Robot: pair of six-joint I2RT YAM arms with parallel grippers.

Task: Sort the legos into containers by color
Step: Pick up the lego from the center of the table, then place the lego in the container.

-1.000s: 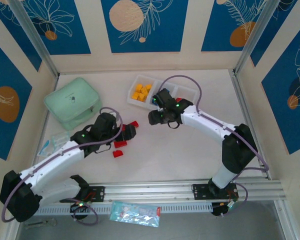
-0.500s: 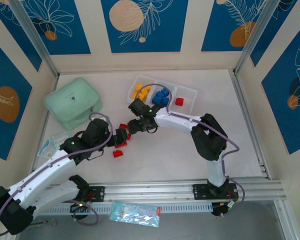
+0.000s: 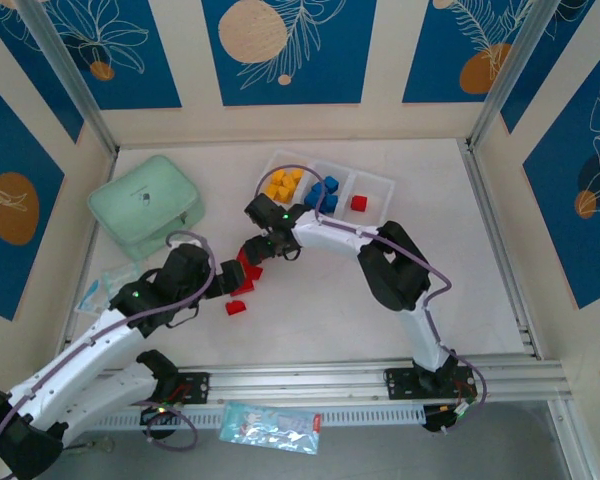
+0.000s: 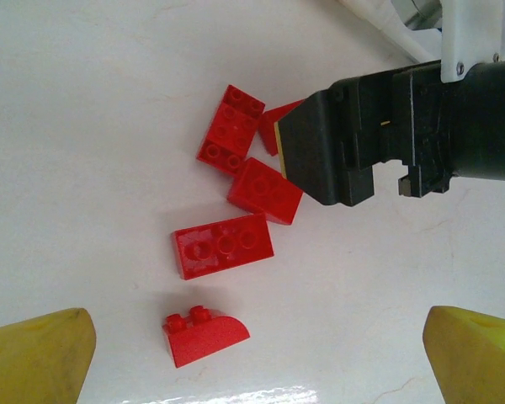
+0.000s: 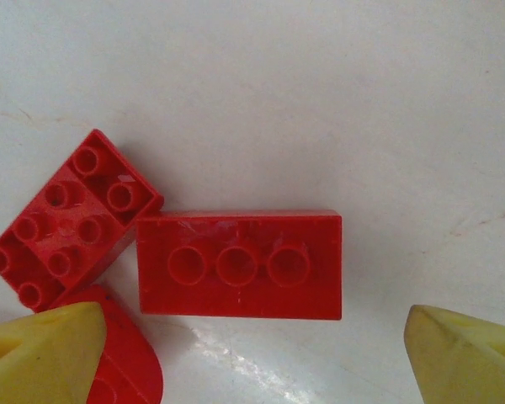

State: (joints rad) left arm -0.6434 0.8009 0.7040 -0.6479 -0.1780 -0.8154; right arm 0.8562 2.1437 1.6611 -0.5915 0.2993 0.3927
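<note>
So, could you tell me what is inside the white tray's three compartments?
Yellow-orange bricks lie in the left compartment, blue bricks in the middle, one red brick in the right. A cable crosses the tray; bricks buried under the piles cannot be seen.

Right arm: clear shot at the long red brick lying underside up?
Likely yes. The right gripper hangs open directly over the long red brick, nothing covering it. One fingertip overlaps a curved red brick, which may get pinched too.
</note>
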